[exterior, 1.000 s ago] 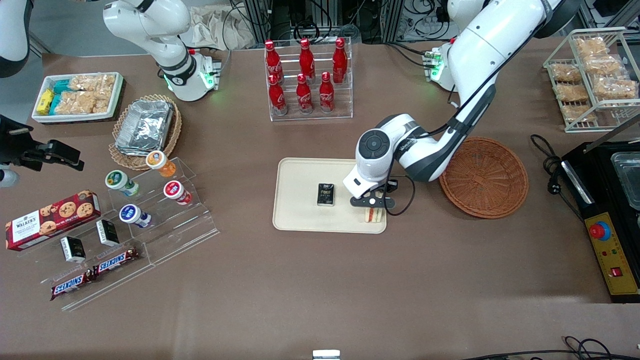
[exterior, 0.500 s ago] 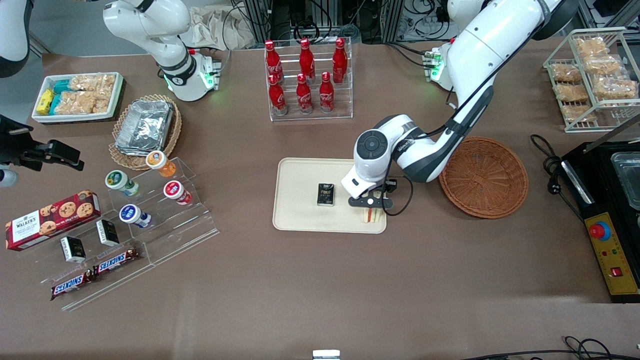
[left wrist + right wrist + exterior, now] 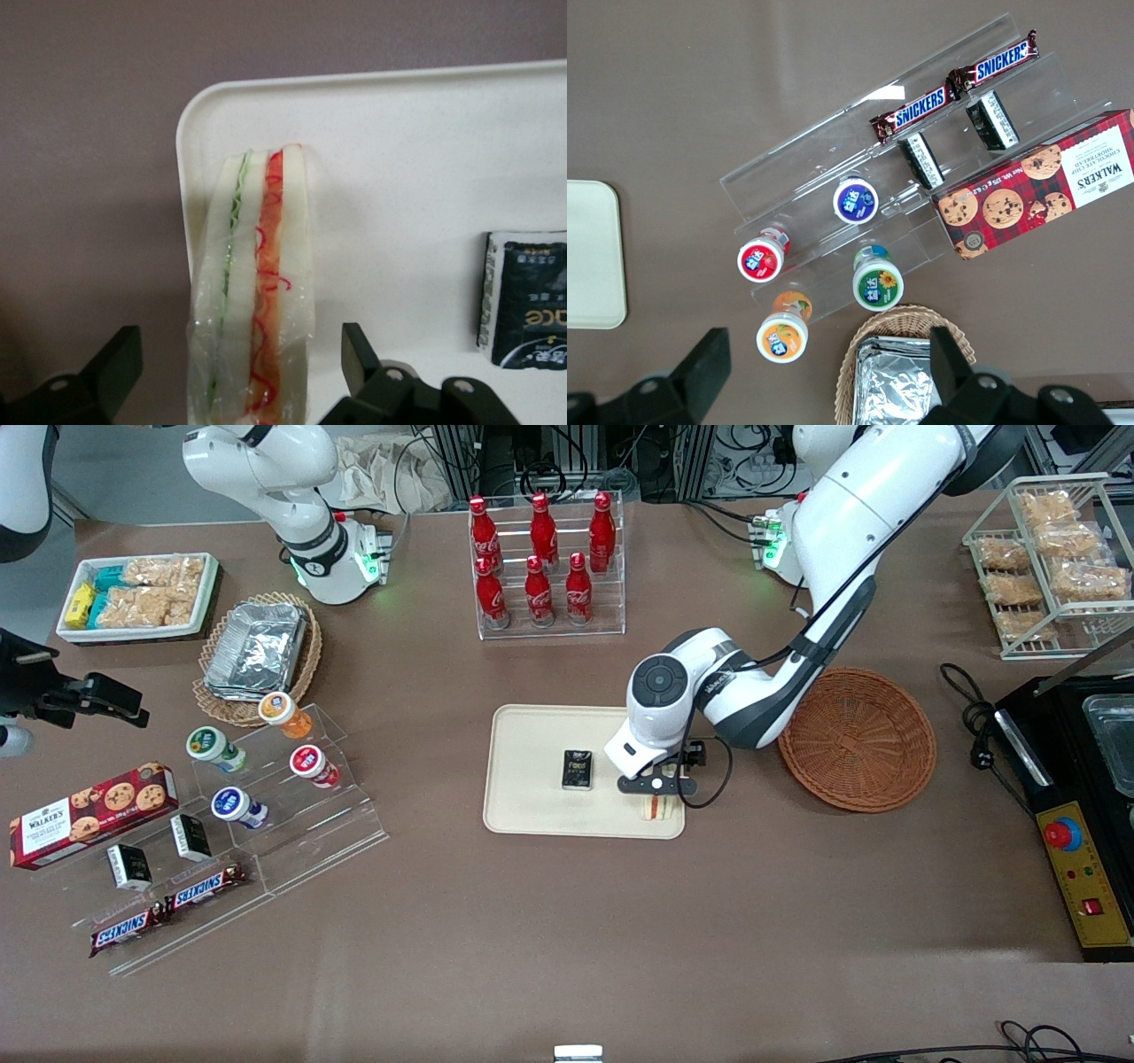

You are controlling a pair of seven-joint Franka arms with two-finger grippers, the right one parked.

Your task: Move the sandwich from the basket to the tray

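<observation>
Nearest the front camera, on a clear stepped stand toward the parked arm's end of the table: two Snickers bars (image 3: 168, 909), two small dark packets (image 3: 159, 852), a red cookie box (image 3: 90, 811), and four small round cups (image 3: 257, 760) with coloured lids.

Mid-table, on the cream-beige tray (image 3: 532, 797): the sandwich (image 3: 659, 807), standing on edge at the corner nearest the front camera and toward the working arm's end, wrapped in clear film, orange-red and pale green filling showing between white slices (image 3: 257, 292). Poised just above it, the gripper (image 3: 657, 783), fingers (image 3: 359, 350) spread apart on either side of the wedge with visible gaps, touching neither face in the wrist view (image 3: 239, 390). Beside the sandwich on the same tray (image 3: 407, 177), toward the parked arm's end, a small black packet (image 3: 577, 769), lying flat (image 3: 527, 301).

Just off the tray toward the working arm's end: the basket (image 3: 858, 740), reddish-brown wicker, nothing visible inside.

Farther from the camera: a paler wicker basket of foil trays (image 3: 257, 651), a white bin of snack packets (image 3: 137, 595), a clear rack of red cola bottles (image 3: 545, 562), and a wire rack of bagged snacks (image 3: 1050, 558) toward the working arm's end.
</observation>
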